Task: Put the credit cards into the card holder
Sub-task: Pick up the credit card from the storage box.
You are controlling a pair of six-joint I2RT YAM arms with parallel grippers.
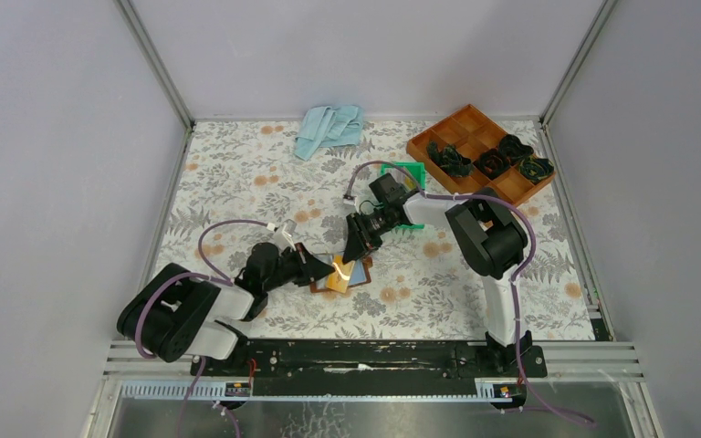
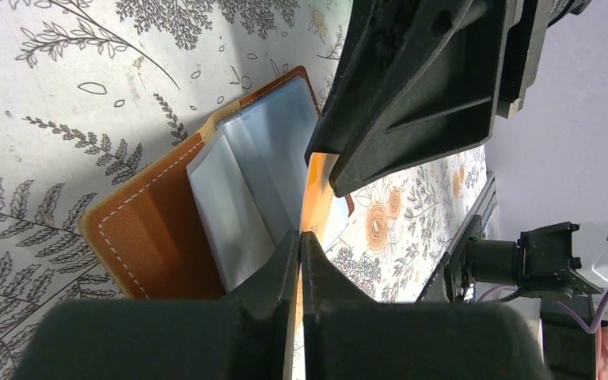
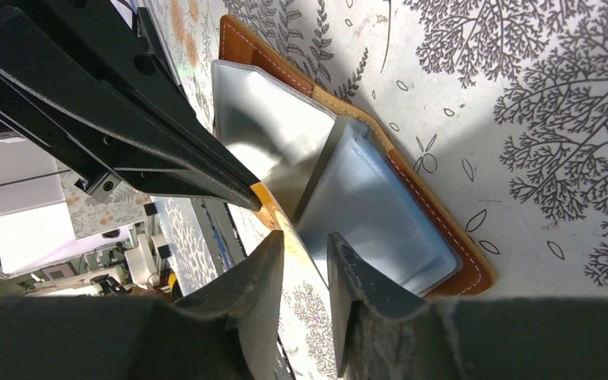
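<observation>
The brown leather card holder (image 1: 318, 286) lies open on the flowered table between the two arms. Its clear, pale-blue plastic sleeves lie on its inner face. A gold-tan credit card (image 2: 310, 194) stands on edge over the holder. My left gripper (image 2: 301, 237) is shut on one end of it. My right gripper (image 3: 305, 245) is at the card's other end with its jaws apart; the gold card's edge (image 3: 273, 215) passes between them, close to one finger. In the top view the left gripper (image 1: 324, 266) and right gripper (image 1: 358, 246) nearly meet above the gold card (image 1: 339, 273).
A green plastic bin (image 1: 409, 172) sits just behind the right wrist. An orange-brown wooden compartment tray (image 1: 471, 125) holding dark items stands at the back right. A light-blue cloth (image 1: 329, 128) lies at the back centre. Grey walls and metal posts enclose the table.
</observation>
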